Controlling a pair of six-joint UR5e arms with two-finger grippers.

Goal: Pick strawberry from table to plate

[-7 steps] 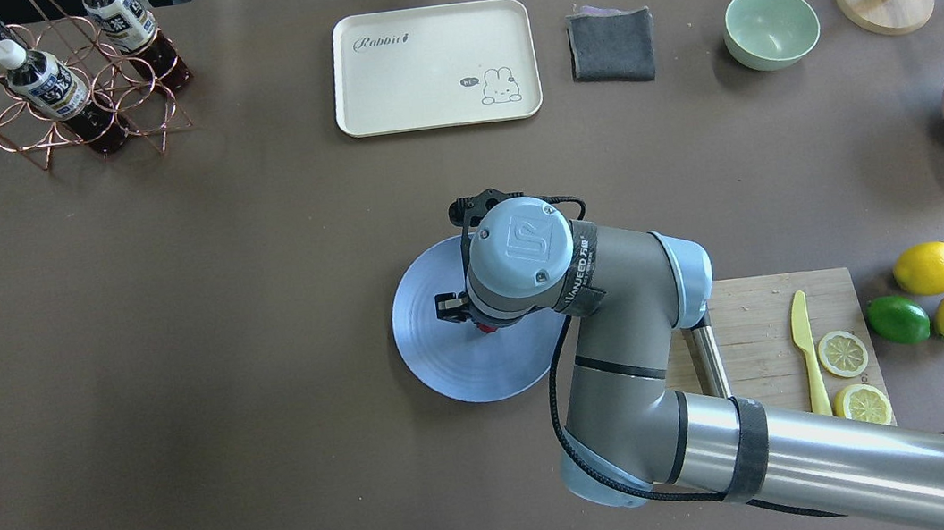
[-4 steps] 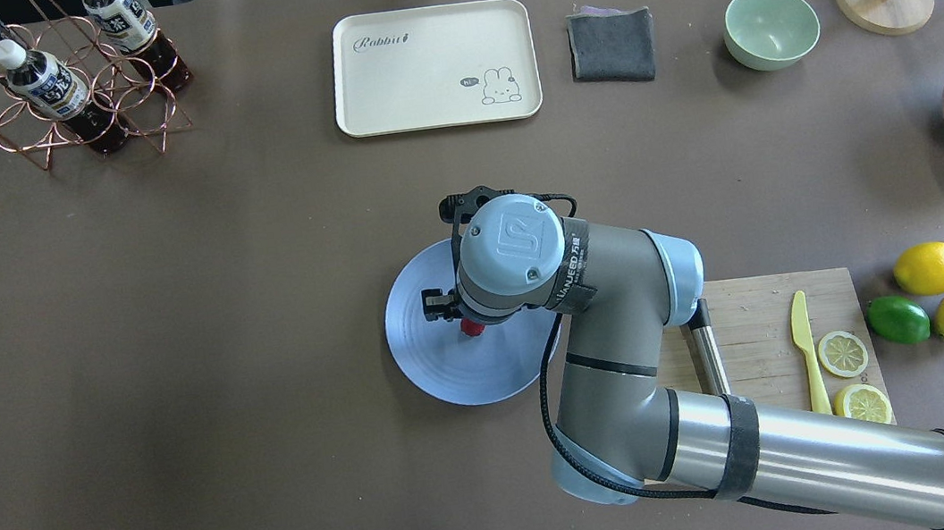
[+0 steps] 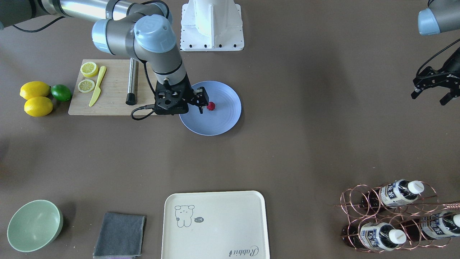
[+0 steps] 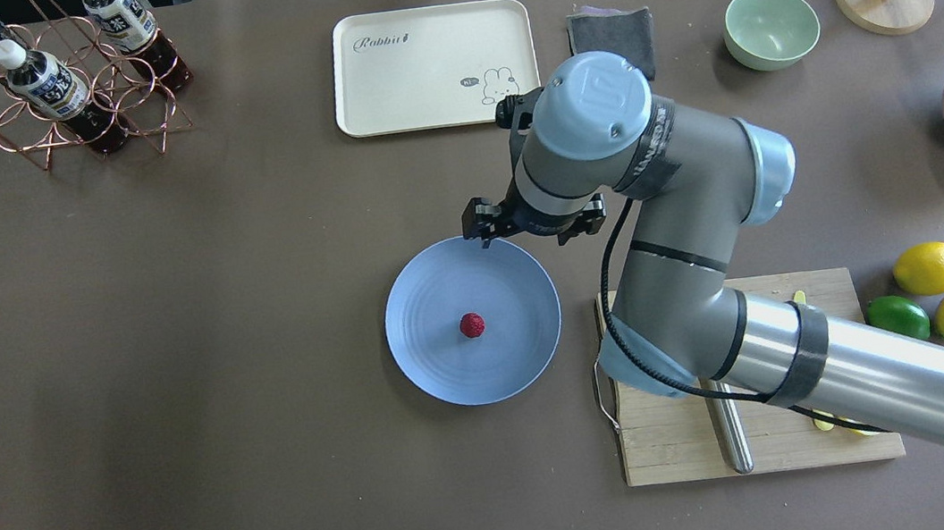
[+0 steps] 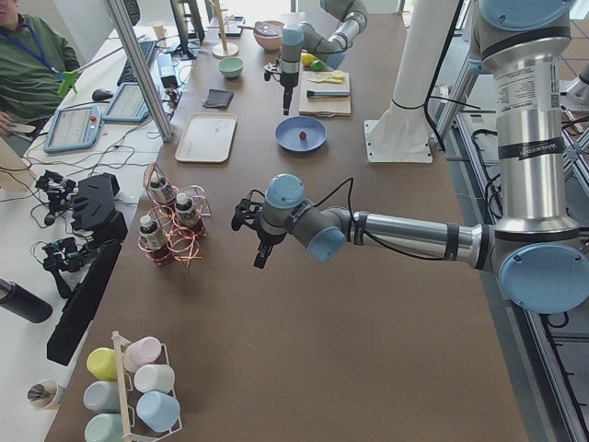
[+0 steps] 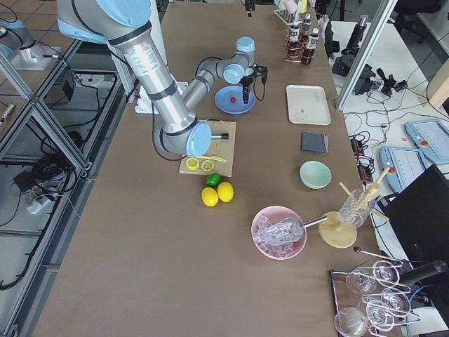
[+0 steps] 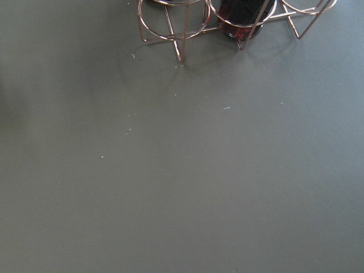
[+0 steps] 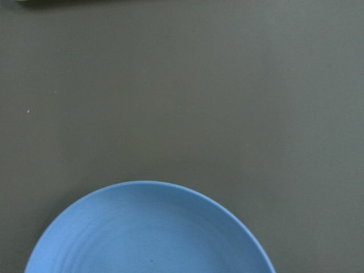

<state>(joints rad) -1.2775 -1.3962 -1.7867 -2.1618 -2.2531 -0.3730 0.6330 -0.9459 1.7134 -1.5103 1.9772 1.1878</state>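
The strawberry lies free near the middle of the light blue plate on the table. My right gripper hangs open and empty above the plate's far rim. The front-facing view shows the strawberry on the plate, with the right gripper just beside it. The right wrist view holds only the plate's rim and bare table. My left gripper hovers open far off, near the bottle rack.
A cutting board with a steel rod, a yellow knife and lemon slices lies right of the plate. Two lemons and a lime sit beyond it. A cream tray, grey cloth, green bowl and bottle rack line the far side.
The right gripper opened and let go of the strawberry, then rose and drew back past the plate's far rim. The strawberry now rests alone on the plate.
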